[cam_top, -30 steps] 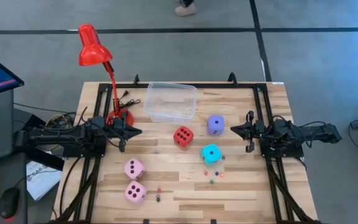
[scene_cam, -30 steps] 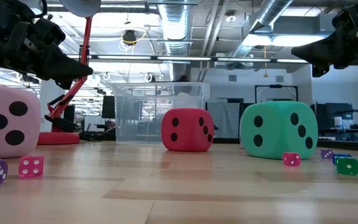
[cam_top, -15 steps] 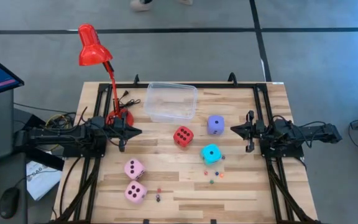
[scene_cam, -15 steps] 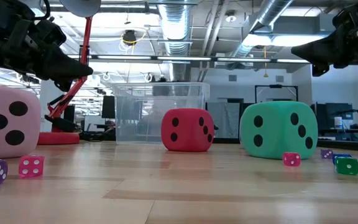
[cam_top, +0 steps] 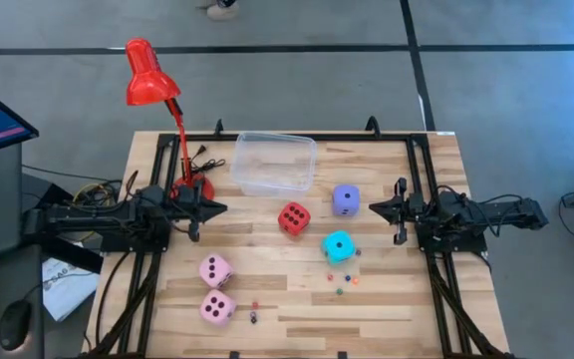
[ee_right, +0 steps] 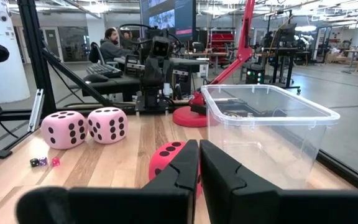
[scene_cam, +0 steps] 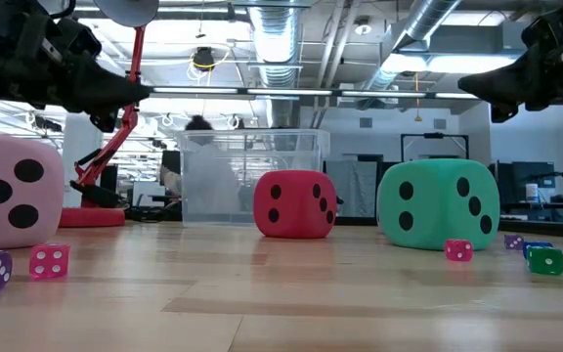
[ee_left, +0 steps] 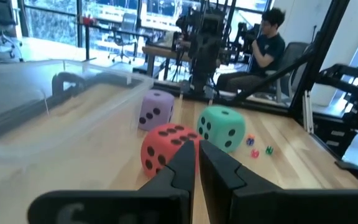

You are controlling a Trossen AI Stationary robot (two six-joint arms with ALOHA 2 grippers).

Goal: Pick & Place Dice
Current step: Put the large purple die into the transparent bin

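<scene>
Five big dice rest on the wooden table: two pink (cam_top: 215,269) (cam_top: 217,307) near the front left, a red one (cam_top: 293,217) at the middle, a lavender one (cam_top: 346,199) and a cyan one (cam_top: 339,246) to its right. My left gripper (cam_top: 222,209) hovers shut at the table's left side, pointing level toward the red die. My right gripper (cam_top: 374,207) hovers shut at the right side, pointing level toward the lavender die. Neither touches anything.
A clear plastic bin (cam_top: 273,163) stands at the far middle. A red desk lamp (cam_top: 151,80) has its base (cam_top: 191,188) just behind my left gripper. Several tiny coloured dice (cam_top: 342,280) lie near the cyan die, and more (cam_top: 253,315) lie by the front pink one.
My left gripper has tipped its fingers up a little, from slanting downward to level, staying in place. A person behind the bin has moved left in the low view.
</scene>
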